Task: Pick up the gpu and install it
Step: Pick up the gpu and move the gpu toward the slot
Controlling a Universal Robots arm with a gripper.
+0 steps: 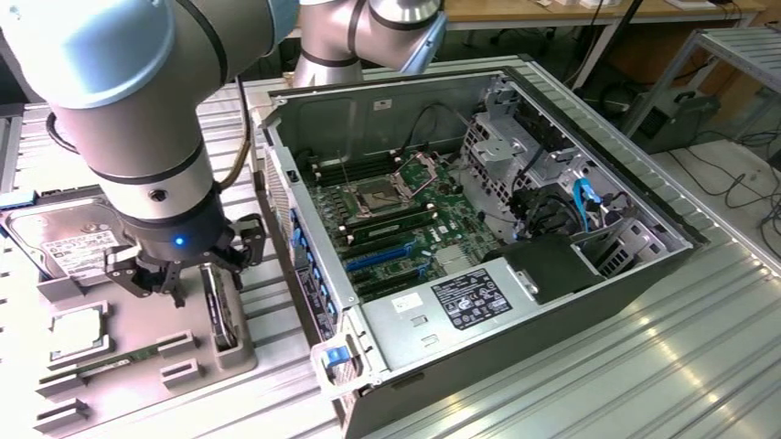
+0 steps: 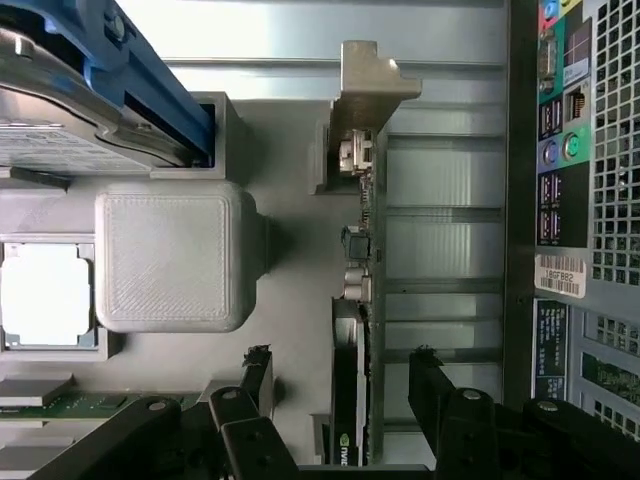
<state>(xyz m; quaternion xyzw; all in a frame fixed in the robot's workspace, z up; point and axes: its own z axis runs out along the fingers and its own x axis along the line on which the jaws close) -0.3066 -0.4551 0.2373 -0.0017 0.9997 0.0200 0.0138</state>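
Gpu (image 1: 221, 311): on edge in a slot of the grey holder (image 1: 146, 315), at 9 o'clock of the computer case (image 1: 635, 274) in the exterior view; not yet lifted.
Hard drive (image 1: 58, 240): on edge at the holder's 10 o'clock corner, well apart from the card.
End effector (image 1: 186, 274): spread wide and empty; fingers (image 2: 428, 375) straddling the card's upper edge, touching neither face.
Grasp advice: best centred across the board, lowered straight, closed on bare flat faces away from chips and bracket (image 2: 365, 85); likely a plumb lift, so the slot walls do not bind.
Case interior: open-sided, blue expansion slots (image 1: 376, 261) toward 9 o'clock, apparently unoccupied.
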